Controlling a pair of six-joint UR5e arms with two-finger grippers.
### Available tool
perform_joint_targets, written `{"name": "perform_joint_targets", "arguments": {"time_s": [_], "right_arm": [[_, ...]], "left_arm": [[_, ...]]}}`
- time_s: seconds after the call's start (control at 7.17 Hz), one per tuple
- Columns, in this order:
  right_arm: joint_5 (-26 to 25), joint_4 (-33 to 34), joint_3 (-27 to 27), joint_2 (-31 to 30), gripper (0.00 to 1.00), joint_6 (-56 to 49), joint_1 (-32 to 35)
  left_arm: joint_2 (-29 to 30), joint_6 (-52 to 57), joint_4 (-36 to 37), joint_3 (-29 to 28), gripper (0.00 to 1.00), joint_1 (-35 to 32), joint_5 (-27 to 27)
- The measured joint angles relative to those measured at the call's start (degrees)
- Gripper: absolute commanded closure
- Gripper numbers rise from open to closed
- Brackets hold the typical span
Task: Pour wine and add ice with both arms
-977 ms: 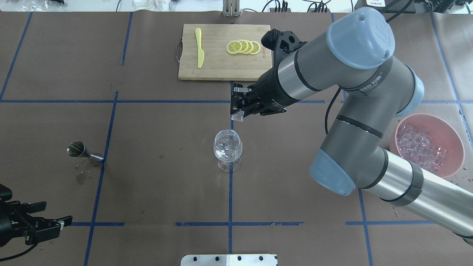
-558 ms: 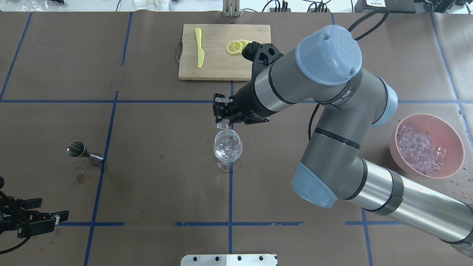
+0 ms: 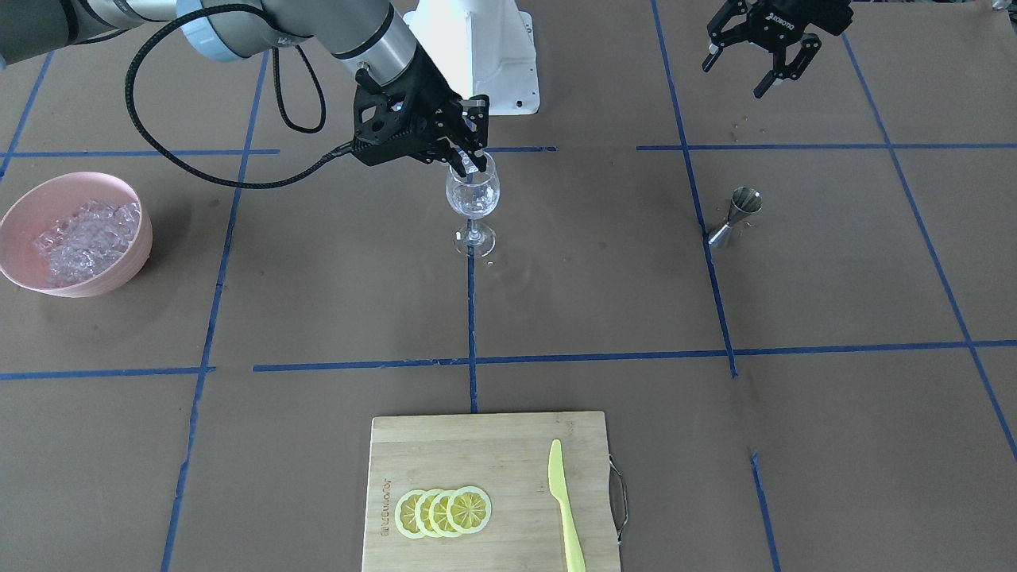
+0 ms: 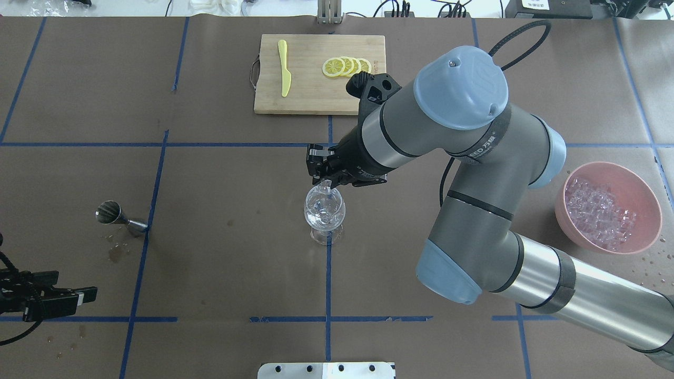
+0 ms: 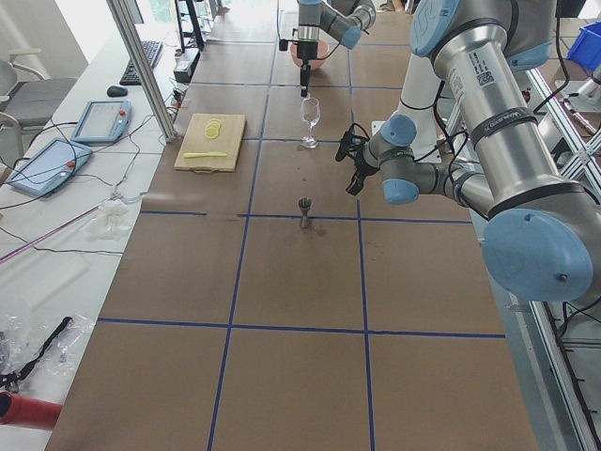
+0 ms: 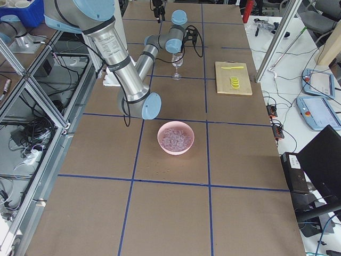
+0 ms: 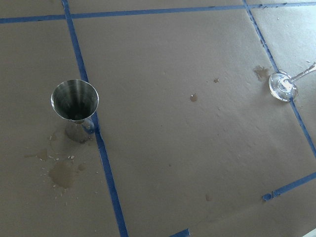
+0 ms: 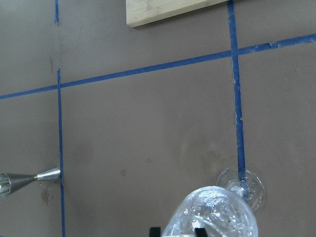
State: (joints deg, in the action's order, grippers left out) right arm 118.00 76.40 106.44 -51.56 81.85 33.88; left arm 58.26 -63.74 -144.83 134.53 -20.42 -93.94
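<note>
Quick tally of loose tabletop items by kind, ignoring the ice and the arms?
wine glass: 1
jigger: 1
pink bowl: 1
cutting board: 1
yellow knife: 1
lemon slices: 4
Total: 9

A bamboo cutting board (image 3: 493, 453) carries four overlapping lemon slices (image 3: 442, 512) — a yellow knife (image 3: 566, 508) lies beside them.

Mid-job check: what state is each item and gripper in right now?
right gripper: shut on ice cube, at the wine glass rim.
left gripper: open, empty.
wine glass: upright, cubes inside.
pink bowl: upright, holding ice.
jigger: upright, looks empty.
lemon slices: overlapped on cutting board.
yellow knife: flat on board.
</note>
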Motion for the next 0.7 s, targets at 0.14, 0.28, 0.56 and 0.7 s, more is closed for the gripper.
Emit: {"name": "perform_joint_targets", "arguments": {"time_s": [0.14,0.28,0.56,0.7], "right_arm": [[0.0,0.3,0.1,-0.1,0.14,0.0,-0.1],[0.0,0.4,0.3,-0.2,0.02,0.1,-0.2],[-0.1,2.2,1.6,-0.4,0.01,0.2,-0.9],[-0.1,3.6,2.5,-0.4,0.0,0.2,-1.1]], "left_arm": [[0.1,0.0,0.2,0.1,0.0,-0.3,-0.2],[0.2,0.0,0.8,0.6,0.0,-1.2,-1.5],[1.9,0.6,5.4,2.7,0.0,-4.0,-4.6],[2.8,1.4,7.7,3.7,0.0,-5.5,-6.1]]}}
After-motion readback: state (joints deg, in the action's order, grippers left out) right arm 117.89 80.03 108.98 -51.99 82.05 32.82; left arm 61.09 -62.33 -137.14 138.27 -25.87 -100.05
